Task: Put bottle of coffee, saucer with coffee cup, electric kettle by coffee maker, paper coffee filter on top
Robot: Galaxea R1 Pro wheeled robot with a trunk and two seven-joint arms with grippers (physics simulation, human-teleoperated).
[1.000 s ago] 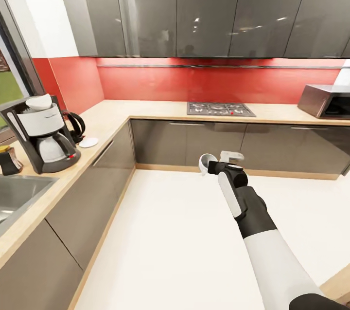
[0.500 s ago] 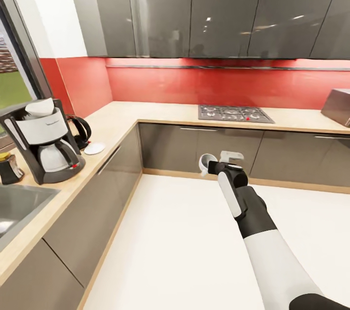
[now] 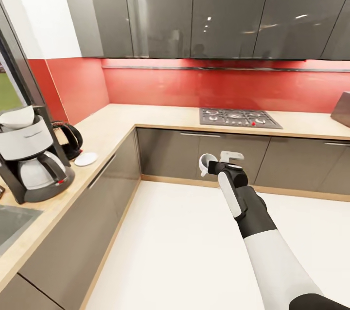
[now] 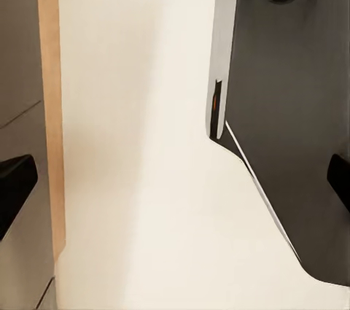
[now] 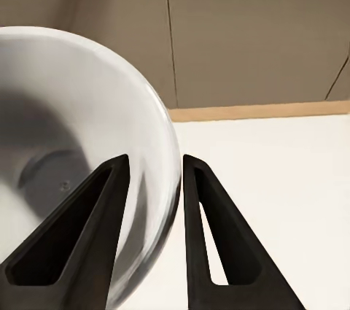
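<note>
My right gripper (image 3: 212, 166) is held out over the floor, shut on the rim of the white coffee cup (image 3: 206, 162). In the right wrist view one finger sits inside the cup (image 5: 73, 157) and the other outside it. The coffee maker (image 3: 31, 161) stands on the kitchen countertop (image 3: 112, 127) at the left, with the white paper coffee filter (image 3: 17, 117) on top. Behind it is the dark electric kettle (image 3: 68, 138), and the saucer (image 3: 86, 158) lies bare beside that. My left gripper (image 4: 175, 179) hangs open over the floor. The bottle of coffee and the kitchen shelf are out of view.
A steel sink (image 3: 12, 222) is set into the worktop in front of the coffee maker. A gas hob (image 3: 239, 118) sits on the far run under dark wall cabinets (image 3: 209, 13). Grey cabinet fronts (image 3: 97, 203) line the white floor (image 3: 180, 251).
The whole picture has shifted as the camera moved: the coffee maker, kettle and saucer now show lower and nearer the left edge. My right arm keeps its pose with the cup.
</note>
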